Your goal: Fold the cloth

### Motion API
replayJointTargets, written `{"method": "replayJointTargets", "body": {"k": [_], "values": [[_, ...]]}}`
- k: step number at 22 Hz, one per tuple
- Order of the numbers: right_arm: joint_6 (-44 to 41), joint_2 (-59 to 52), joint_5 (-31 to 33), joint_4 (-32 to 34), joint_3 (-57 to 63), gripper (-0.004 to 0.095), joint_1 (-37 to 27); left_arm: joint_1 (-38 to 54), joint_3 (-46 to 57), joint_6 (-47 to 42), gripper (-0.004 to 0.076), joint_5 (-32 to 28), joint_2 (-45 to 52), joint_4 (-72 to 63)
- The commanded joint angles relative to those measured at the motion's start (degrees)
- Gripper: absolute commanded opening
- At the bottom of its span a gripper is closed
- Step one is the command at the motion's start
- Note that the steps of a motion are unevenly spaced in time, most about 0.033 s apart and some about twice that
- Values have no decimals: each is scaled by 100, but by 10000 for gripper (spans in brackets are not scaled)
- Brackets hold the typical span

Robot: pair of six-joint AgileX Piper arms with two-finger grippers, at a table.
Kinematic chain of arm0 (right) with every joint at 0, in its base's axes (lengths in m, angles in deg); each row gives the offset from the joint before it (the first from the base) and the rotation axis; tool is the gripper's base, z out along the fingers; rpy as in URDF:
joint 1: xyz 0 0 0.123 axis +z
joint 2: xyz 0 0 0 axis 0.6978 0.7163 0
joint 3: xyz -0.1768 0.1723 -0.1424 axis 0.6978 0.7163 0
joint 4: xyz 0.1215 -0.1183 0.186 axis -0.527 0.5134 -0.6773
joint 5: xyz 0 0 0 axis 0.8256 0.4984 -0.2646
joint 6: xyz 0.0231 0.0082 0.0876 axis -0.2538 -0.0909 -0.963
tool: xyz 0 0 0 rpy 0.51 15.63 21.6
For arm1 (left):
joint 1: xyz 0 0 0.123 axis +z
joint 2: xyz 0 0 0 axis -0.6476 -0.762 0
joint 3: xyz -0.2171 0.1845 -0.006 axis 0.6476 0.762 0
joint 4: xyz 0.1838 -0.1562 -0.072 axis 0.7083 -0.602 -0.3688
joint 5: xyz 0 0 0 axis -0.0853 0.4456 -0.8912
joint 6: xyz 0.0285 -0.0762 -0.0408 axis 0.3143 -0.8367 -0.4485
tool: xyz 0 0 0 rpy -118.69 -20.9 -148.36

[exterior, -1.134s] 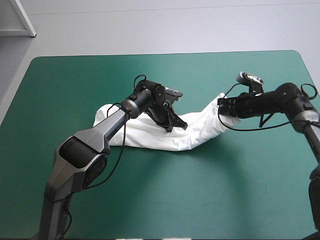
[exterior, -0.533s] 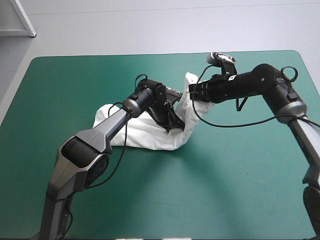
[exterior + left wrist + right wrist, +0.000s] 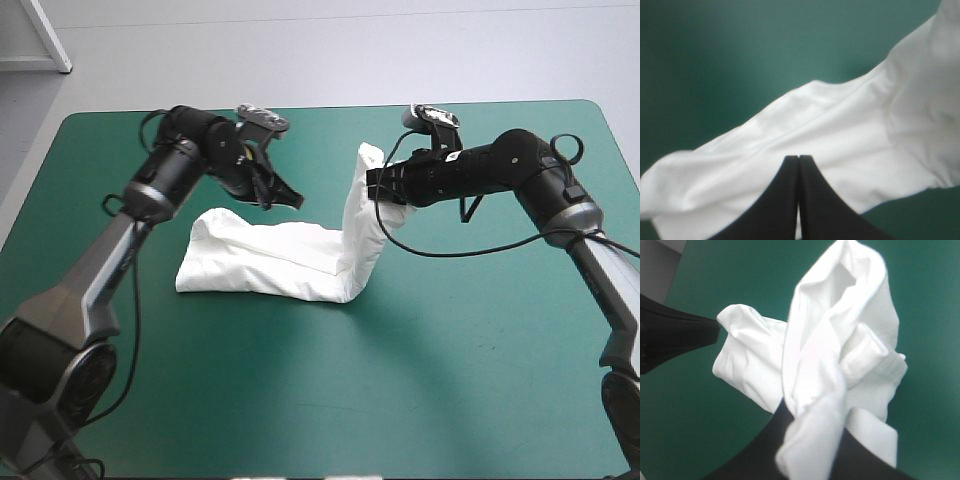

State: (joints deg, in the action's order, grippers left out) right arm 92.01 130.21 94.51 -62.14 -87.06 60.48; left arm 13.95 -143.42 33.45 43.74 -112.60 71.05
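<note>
The white short-sleeved fabric T-shirt (image 3: pixel 270 262) lies as a long band mid-bench on the teal-green cover (image 3: pixel 450 350), and the right claw (image 3: pixel 374 190) is clenched on its right end, holding it upright. The left claw (image 3: pixel 292 200) hovers above the band, pressed together and empty. This looks like the fold-over step: next the raised end should travel leftward and be laid flat, though the exact grip point is buried in cloth.

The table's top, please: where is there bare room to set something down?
Bare: the near half of the teal-green cover, from the T-shirt to the near edge. Crowded: the middle, where the left gripper hovers shut and the right gripper holds the T-shirt's end up.
</note>
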Motion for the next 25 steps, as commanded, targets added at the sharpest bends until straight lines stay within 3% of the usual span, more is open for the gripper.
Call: {"method": "replayJointTargets", "body": {"k": [1, 7, 11, 13, 15, 16, 18, 20, 25], "values": [[83, -65, -292, -336, -511, -15, 392, 495, 1077, 32, -8, 342, 1300, 162], [-242, 1287, -271, -336, -2267, -14, 1492, 1313, 3356, 45, -8, 331, 3317, 733], [-212, 2475, -191, -573, -3427, -10, 2083, 1504, 3735, 45, -8, 331, 4191, 944], [-43, 2986, -76, -875, -3920, 89, 2278, 1504, 3836, 32, -8, 331, 4388, 968], [110, 3401, 112, -1108, -4346, 309, 2390, 1504, 3836, 8, -8, 331, 4427, 968], [109, 3507, 179, -1103, -4528, 466, 2429, 1504, 3836, 8, -8, 331, 4427, 947], [109, 3531, 162, -1018, -4631, 614, 2428, 1504, 3836, 8, -8, 331, 4427, 931], [109, 3492, 162, -872, -4726, 661, 2403, 1504, 3836, 8, -8, 331, 4427, 906], [-240, 3397, 561, -454, -5202, 660, 2192, 1504, 3836, 8, -8, 331, 4427, 795]]}}
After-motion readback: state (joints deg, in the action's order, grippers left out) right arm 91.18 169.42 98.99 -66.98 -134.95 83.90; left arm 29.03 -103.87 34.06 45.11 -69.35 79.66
